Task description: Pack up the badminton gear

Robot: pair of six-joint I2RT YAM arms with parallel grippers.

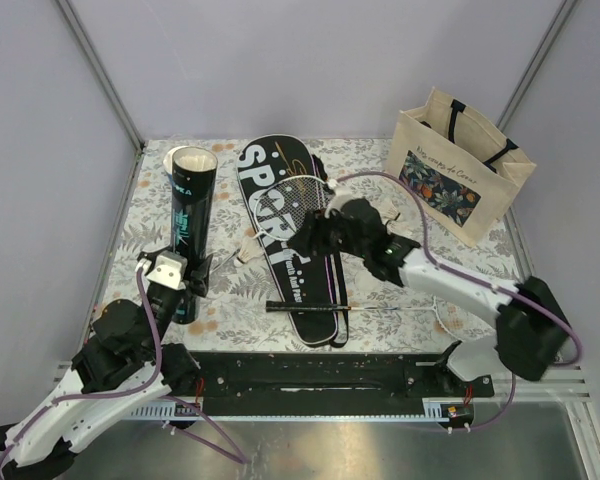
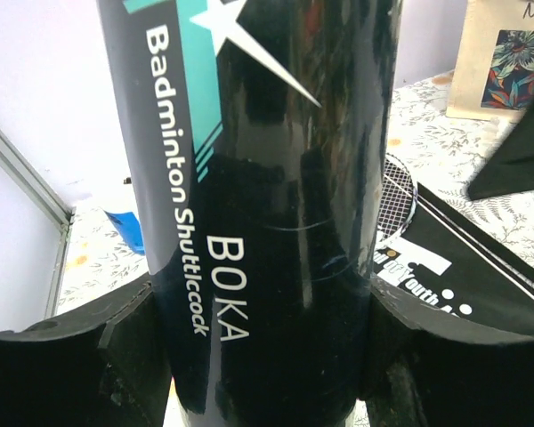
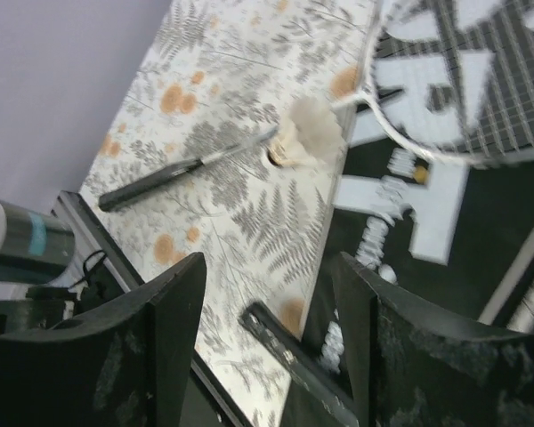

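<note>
The left gripper [image 2: 265, 356] clamps the upright black tube [image 1: 190, 215] (uncapped, contents unclear), 9 o'clock from the case [image 1: 280, 235]; the right gripper [image 3: 267, 334] is spread, empty.

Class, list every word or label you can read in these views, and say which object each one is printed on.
"Badminton Shuttlecock": white letters down the tall glossy black tube.
"BOKA": same tube, alongside.
"SPORT": large white letters on the black racket-shaped case.
"Youth": small white print on that case; neighbouring letters unreadable.
Script on the beige floral-panel tote bag: too small to read.
</note>
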